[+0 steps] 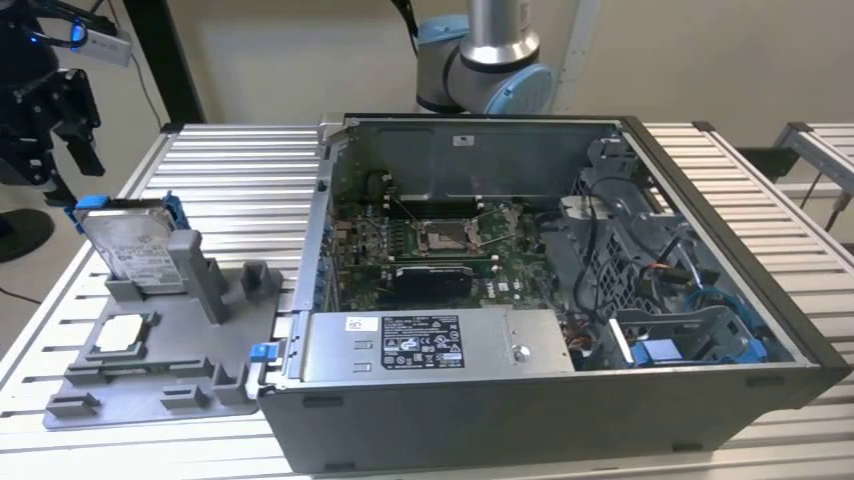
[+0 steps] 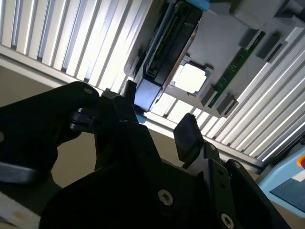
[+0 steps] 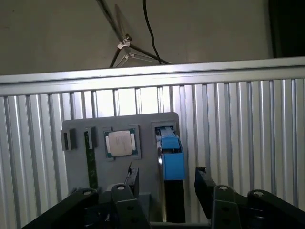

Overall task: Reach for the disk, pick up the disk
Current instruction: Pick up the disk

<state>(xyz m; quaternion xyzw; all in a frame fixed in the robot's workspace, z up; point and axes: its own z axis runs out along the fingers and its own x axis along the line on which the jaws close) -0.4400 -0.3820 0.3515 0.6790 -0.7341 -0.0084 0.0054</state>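
The disk [image 1: 134,245] stands on edge in a grey fixture [image 1: 147,395] at the exterior view's left, its white label face showing and blue rails on its edges. My black gripper [image 1: 74,172] hangs above and a little to the exterior view's left of the disk's top edge, not touching it. In both wrist views the disk is seen edge-on, with its blue rail end [image 3: 171,160] [image 2: 147,93] nearest the camera. My gripper [image 3: 167,186] [image 2: 159,121] is open, one finger on each side of the disk's line, with nothing between them.
A small square silver chip [image 1: 123,333] [image 3: 120,142] lies in the fixture beside the disk, with a green memory stick [image 3: 89,162] further along. An open computer case [image 1: 534,300] stands close at the exterior view's right. The slatted metal table [image 1: 227,170] ends just to the exterior view's left of the fixture.
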